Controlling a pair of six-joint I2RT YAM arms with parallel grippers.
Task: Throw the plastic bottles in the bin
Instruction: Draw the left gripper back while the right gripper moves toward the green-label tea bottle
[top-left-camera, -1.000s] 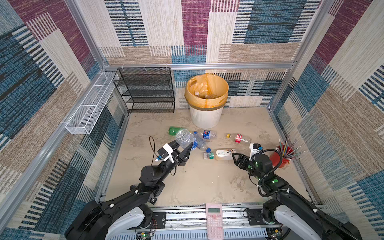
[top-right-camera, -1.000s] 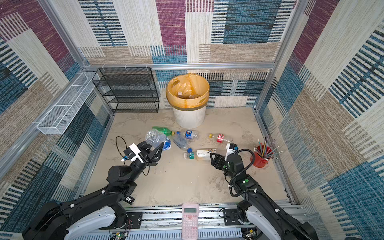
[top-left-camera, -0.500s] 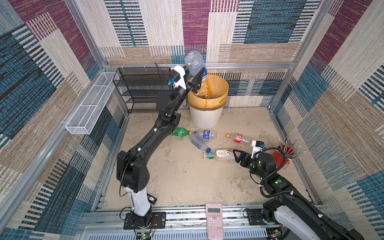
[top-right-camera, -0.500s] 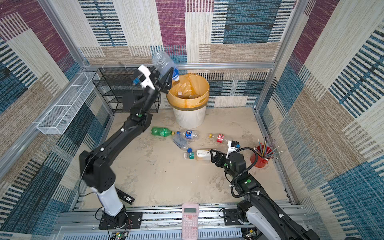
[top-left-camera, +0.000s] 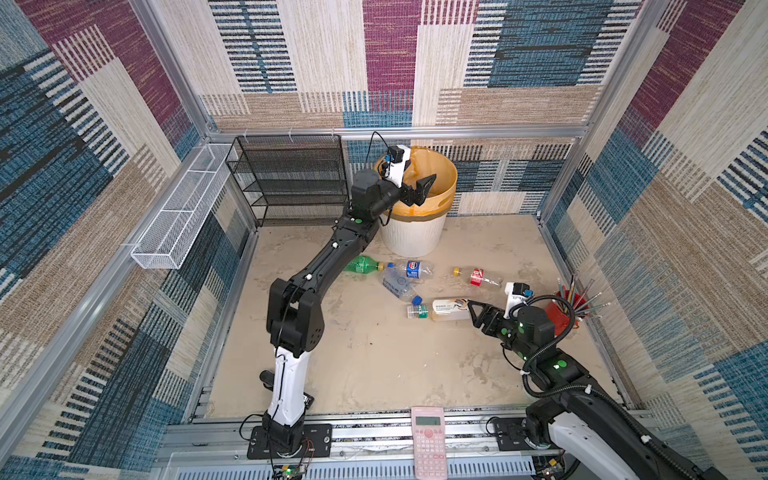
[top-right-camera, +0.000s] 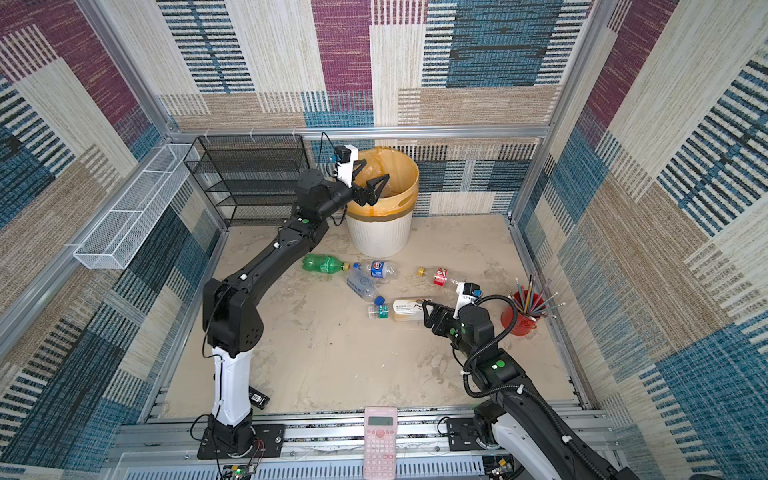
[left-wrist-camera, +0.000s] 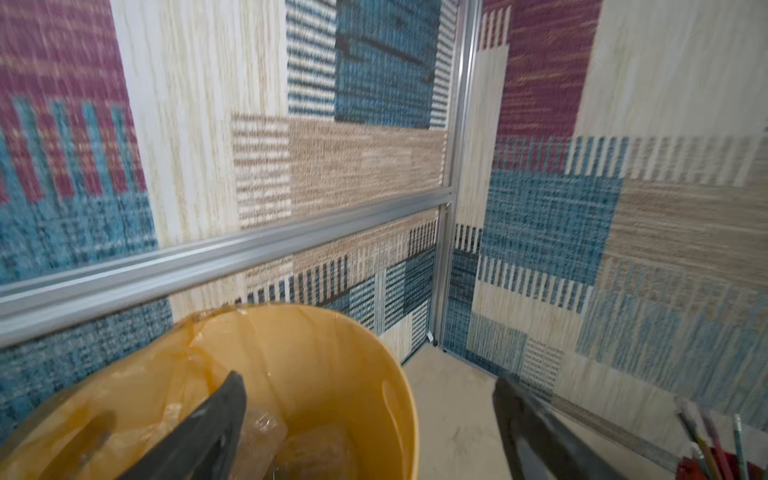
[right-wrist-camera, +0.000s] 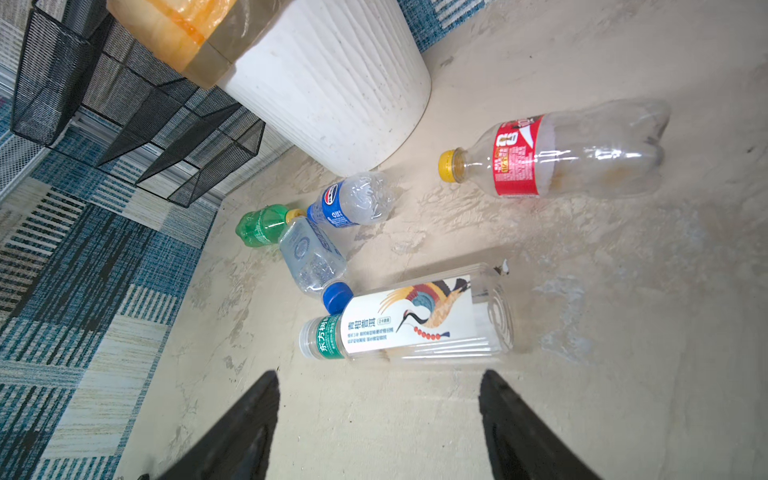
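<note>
Hovering over the bin (top-left-camera: 415, 243), the left gripper (top-left-camera: 418, 183) gapes empty, apparently a release pose; the right gripper (right-wrist-camera: 378, 374), jaws apart, faces the crane-label bottle (right-wrist-camera: 415, 320), ready to straddle it.

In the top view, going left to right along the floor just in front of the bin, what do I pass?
You pass the green plastic bottle → clear plastic bottle with a blue label → clear plastic bottle with a red label and yellow cap → red cup of pencils.
</note>
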